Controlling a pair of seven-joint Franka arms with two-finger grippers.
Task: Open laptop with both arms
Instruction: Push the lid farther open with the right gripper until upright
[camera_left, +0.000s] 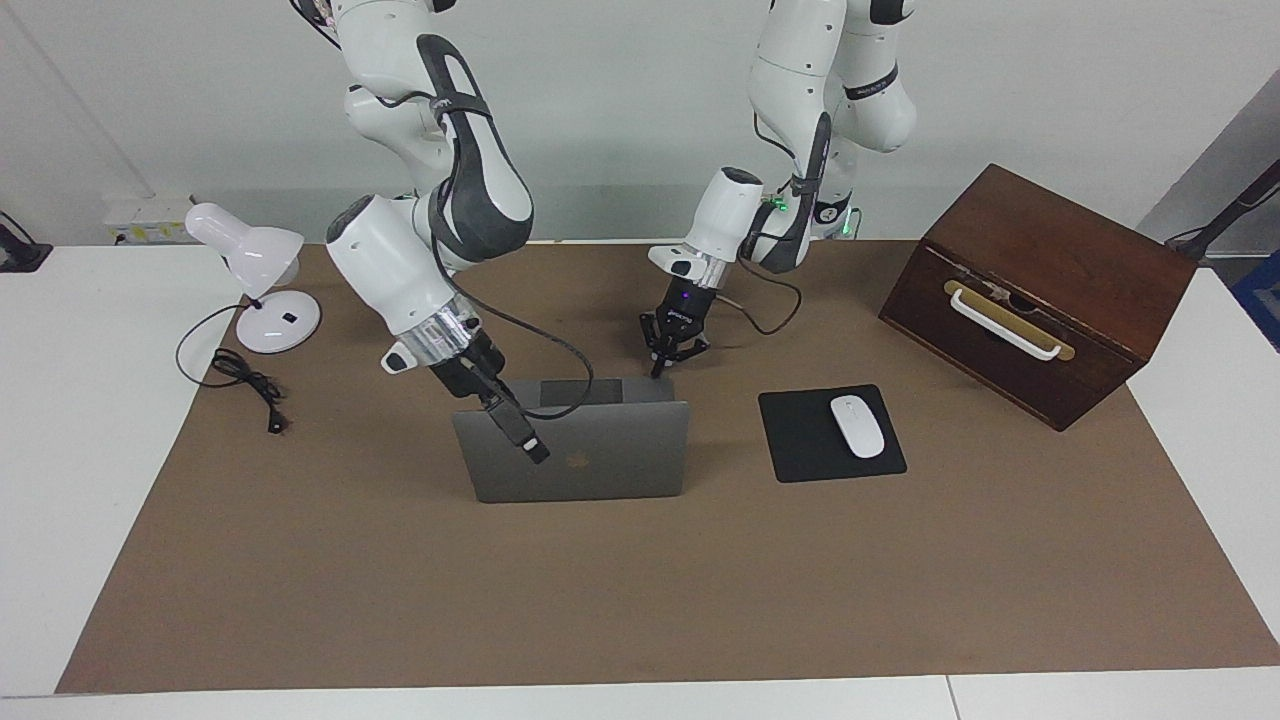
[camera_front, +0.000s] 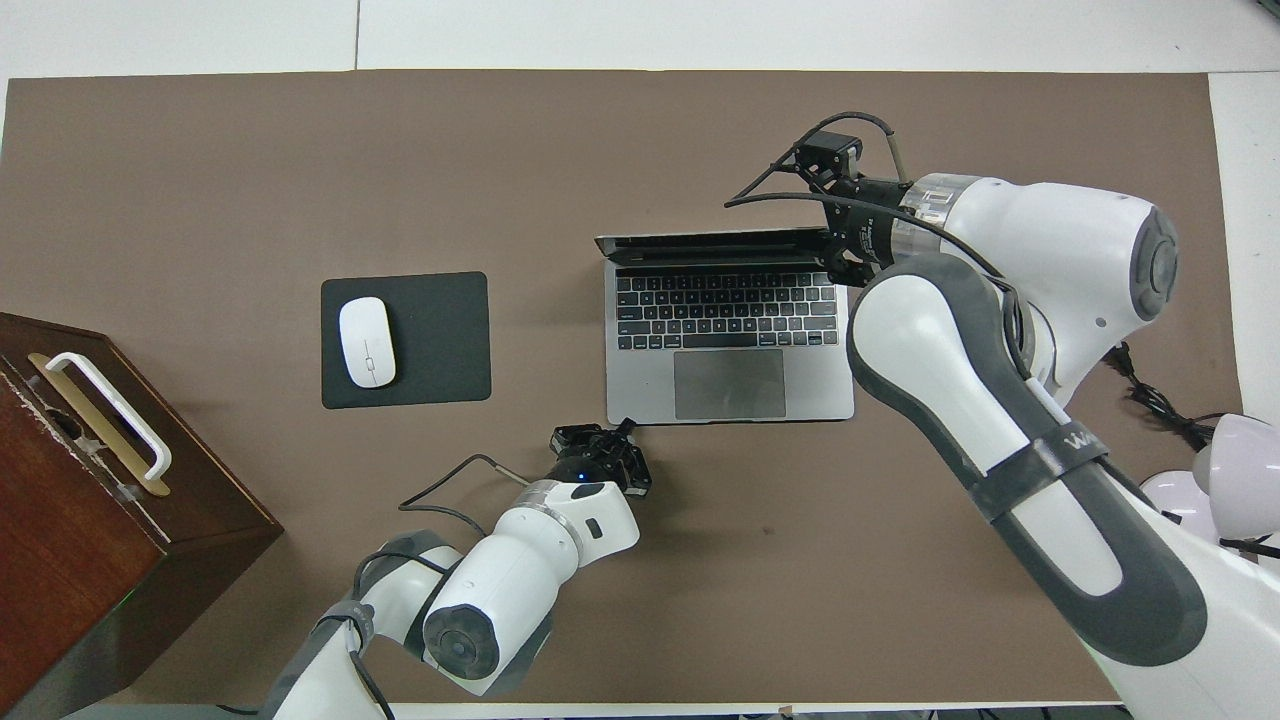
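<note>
Reaching right gripper (camera_left: 535, 447) over laptop (camera_left: 590, 460) lid; left gripper (camera_left: 662, 362) at corner.

Apple logo (dark), laptop (camera_left: 580, 450) lid

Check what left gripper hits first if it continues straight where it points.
Probably the laptop: its base corner nearest the robots, just under the left gripper. Depth is unclear, so it may miss onto the brown mat beside it.

One high camera faces the robots, another looks steeply down; both share the laptop (camera_left: 580, 450).
</note>
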